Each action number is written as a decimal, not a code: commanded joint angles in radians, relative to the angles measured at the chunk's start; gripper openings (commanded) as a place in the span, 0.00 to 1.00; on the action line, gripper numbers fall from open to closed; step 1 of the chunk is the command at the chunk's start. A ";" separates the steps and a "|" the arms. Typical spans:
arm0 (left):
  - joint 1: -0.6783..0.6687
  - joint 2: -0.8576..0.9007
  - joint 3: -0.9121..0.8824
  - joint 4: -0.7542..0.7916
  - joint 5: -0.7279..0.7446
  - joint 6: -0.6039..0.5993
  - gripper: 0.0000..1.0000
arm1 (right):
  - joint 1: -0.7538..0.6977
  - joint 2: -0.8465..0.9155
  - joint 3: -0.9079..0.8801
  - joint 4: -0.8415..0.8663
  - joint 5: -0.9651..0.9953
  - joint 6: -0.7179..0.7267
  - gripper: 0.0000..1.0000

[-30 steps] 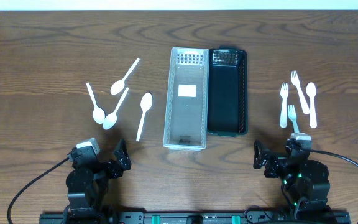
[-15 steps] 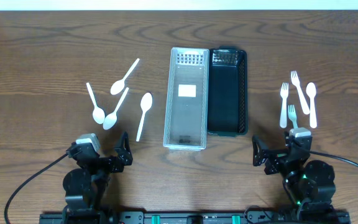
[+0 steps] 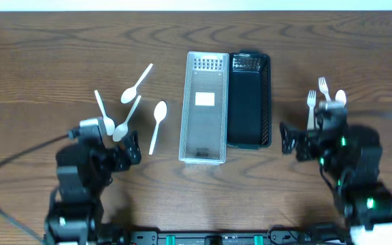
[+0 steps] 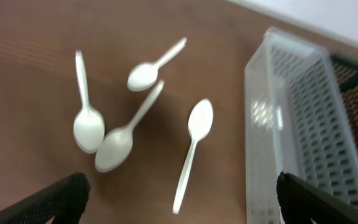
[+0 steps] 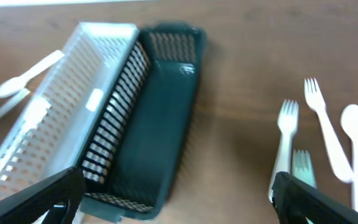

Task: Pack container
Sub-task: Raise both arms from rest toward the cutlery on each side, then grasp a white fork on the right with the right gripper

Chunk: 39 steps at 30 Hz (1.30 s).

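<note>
A clear white basket and a black basket stand side by side at the table's middle, both empty. Several white spoons lie left of them; the nearest spoon lies just ahead of my left gripper. That gripper is open and empty. White forks and one spoon lie at the right, partly hidden under my right arm. My right gripper is open and empty, with the forks ahead to its right and the black basket ahead to its left.
The clear basket stands close to the right of the nearest spoon. Bare wood table lies around the spoons and beyond the baskets. Cables trail from both arms toward the front edge.
Both arms have moved away from the front edge toward the utensils. The right arm now covers part of the forks. Both grippers stay open.
</note>
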 commanded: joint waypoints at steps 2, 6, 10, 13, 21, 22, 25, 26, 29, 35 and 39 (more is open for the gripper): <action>-0.002 0.212 0.189 -0.108 0.012 0.016 0.98 | -0.014 0.214 0.217 -0.103 0.096 -0.017 0.99; -0.002 0.386 0.336 -0.226 0.008 0.018 0.98 | -0.063 0.388 0.370 -0.213 0.095 -0.017 0.99; -0.002 0.519 0.420 -0.288 0.004 0.067 0.98 | -0.157 0.535 0.443 -0.256 0.090 -0.017 0.99; -0.002 0.584 0.432 -0.297 0.001 0.084 0.98 | -0.212 0.607 0.448 -0.258 0.089 -0.017 0.99; -0.002 0.676 0.432 -0.295 0.001 0.084 0.98 | -0.232 0.781 0.445 -0.259 0.099 -0.028 0.99; -0.002 0.683 0.432 -0.295 0.001 0.084 0.98 | -0.231 0.808 0.445 -0.260 0.099 -0.028 0.96; -0.002 0.699 0.432 -0.295 0.001 0.084 0.98 | -0.227 0.887 0.445 -0.258 0.098 -0.027 0.91; -0.002 0.700 0.432 -0.295 0.001 0.084 0.98 | -0.224 0.909 0.445 -0.257 0.098 -0.027 0.88; -0.002 0.701 0.432 -0.295 0.001 0.084 0.98 | -0.221 0.975 0.445 -0.244 0.099 -0.027 0.78; -0.002 0.701 0.432 -0.295 0.001 0.084 0.98 | -0.221 1.064 0.445 -0.193 0.100 -0.027 0.67; -0.002 0.701 0.432 -0.295 0.002 0.084 0.98 | -0.221 1.098 0.445 -0.155 0.145 -0.024 0.64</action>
